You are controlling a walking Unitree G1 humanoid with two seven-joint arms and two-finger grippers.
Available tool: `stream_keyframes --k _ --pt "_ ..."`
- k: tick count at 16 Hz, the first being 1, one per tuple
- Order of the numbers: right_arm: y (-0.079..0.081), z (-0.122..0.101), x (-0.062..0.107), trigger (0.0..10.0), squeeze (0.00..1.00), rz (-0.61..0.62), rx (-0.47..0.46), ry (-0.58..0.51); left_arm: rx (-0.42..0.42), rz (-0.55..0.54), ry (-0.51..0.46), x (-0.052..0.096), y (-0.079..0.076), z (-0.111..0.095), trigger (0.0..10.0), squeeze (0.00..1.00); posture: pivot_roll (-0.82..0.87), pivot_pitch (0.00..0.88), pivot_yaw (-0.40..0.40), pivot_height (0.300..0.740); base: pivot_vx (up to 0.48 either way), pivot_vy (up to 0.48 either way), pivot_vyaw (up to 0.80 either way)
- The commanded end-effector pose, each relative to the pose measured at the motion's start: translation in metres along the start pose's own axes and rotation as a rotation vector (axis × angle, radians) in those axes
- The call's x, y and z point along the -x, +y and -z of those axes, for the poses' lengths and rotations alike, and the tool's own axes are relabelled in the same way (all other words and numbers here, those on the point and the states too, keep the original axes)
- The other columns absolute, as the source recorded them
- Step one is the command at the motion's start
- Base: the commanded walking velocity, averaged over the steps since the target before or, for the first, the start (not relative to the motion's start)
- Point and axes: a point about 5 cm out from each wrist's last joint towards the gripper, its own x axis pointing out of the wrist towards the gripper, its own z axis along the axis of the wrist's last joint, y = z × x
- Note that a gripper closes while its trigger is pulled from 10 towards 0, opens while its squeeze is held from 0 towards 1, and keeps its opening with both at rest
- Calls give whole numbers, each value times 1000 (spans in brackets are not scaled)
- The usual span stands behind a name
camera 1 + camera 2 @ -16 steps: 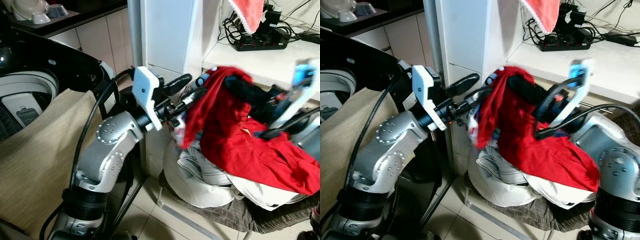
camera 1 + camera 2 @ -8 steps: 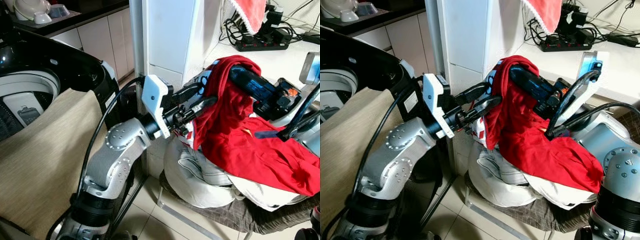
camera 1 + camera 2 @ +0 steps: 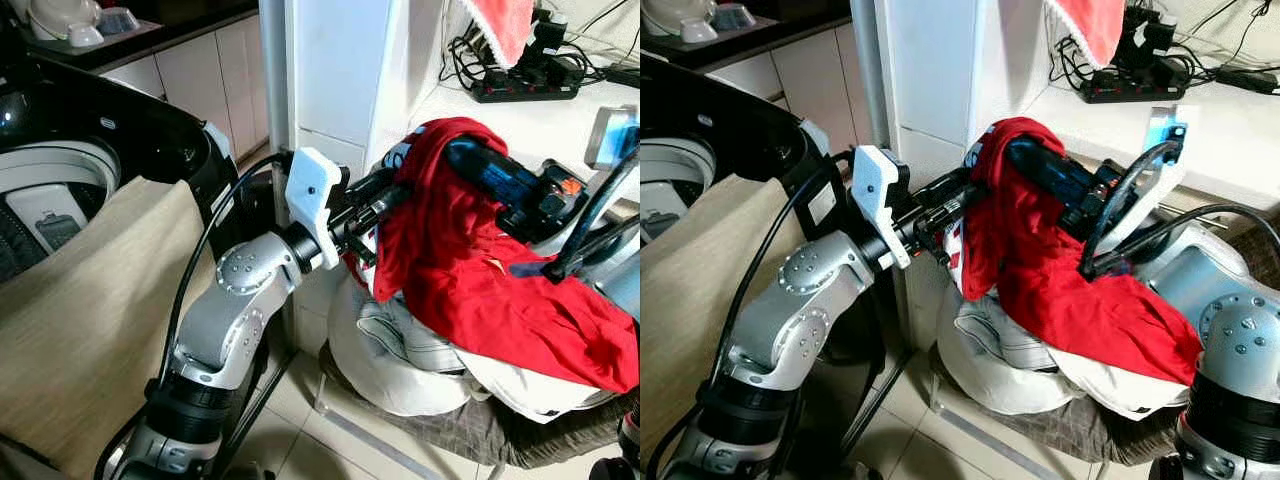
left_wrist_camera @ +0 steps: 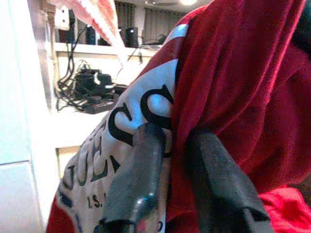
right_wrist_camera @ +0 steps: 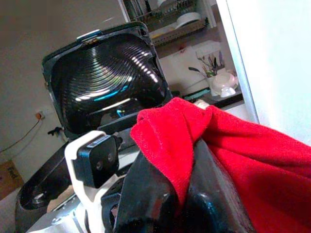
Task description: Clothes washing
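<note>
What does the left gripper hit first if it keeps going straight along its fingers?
The red garment: the left gripper already has its open fingers around a fold of it. Behind that fold probably sits the right gripper, though depth is unclear.

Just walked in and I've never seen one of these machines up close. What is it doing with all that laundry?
The robot is lifting a red garment off a pile of clothes heaped on a chair. Its right gripper has pinched a fold of the red cloth, and its left gripper has its open fingers at the part with lettering. The top-loading washing machine stands open to the robot's left, a beige cloth draped over its front. Nothing red is in the drum yet.
</note>
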Motion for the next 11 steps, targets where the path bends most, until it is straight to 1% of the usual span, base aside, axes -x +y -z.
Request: stream_keyframes --k 1,6,11 --pt "9 -5 -2 0 0 -39 33 -6 28 9 -6 -1 1 0 0 0 -131 0 8 740 0 0 0" --pt "8 -5 -2 0 0 -34 33 1 16 52 -25 3 -5 2 0 0 -131 0 4 740 0 0 0" --pt "7 -4 -3 0 0 -30 32 6 28 39 -48 3 -4 2 0 0 -130 0 4 740 0 0 0"
